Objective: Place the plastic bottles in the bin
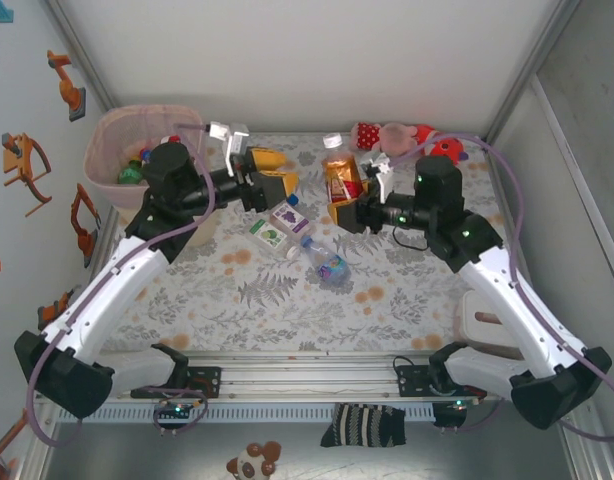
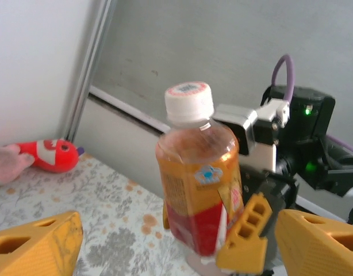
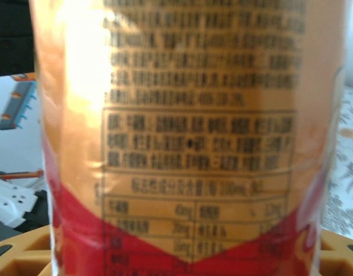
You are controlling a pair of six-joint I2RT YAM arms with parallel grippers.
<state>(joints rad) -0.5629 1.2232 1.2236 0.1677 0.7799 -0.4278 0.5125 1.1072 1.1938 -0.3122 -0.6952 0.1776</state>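
Your right gripper (image 1: pixel 344 203) is clamped on the upright orange-and-red bottle (image 1: pixel 342 172), white cap, mid-table. Your left gripper (image 1: pixel 277 170) sits just beside it, fingers apart and holding nothing. The pink bin (image 1: pixel 107 125) at far left holds some bottles. Three loose bottles (image 1: pixel 287 216) lie near centre.

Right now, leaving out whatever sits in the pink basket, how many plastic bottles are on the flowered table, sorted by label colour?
Upright white-capped orange-and-red-labelled bottle: 1
Lying purple-and-white-labelled bottle: 1
Lying green-and-white-labelled bottle: 1
Lying clear blue-labelled bottle: 1
Total: 4
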